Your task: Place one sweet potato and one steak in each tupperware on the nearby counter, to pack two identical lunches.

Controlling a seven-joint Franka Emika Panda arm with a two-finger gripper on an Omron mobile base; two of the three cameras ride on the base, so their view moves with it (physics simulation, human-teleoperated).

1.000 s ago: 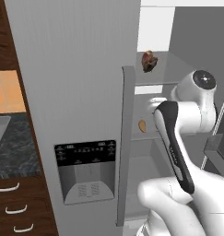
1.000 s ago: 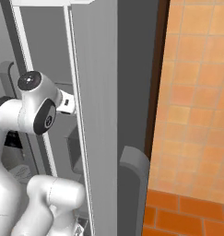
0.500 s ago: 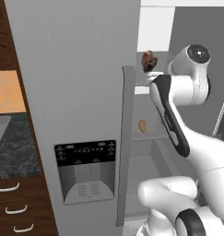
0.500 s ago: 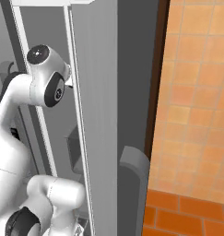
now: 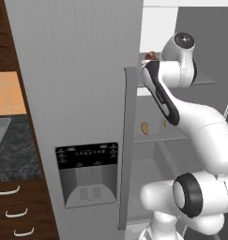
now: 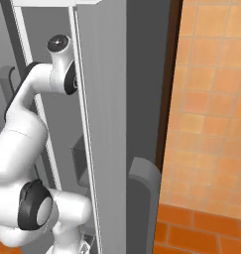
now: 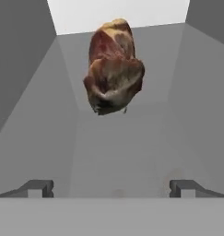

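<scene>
The steak — a lumpy red-brown piece — lies on the upper fridge shelf, directly ahead of the gripper. The arm has been raised from the lower shelf to this one over the last second, so a grasp seems next. The fingers are spread wide — nothing held.

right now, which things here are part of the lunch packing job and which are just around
Job:
steak on the upper fridge shelf
two sweet potatoes on the shelf below
open gripper, facing the steak

Just around:
dispenser panel on the fridge door
dark counter
drawers
</scene>
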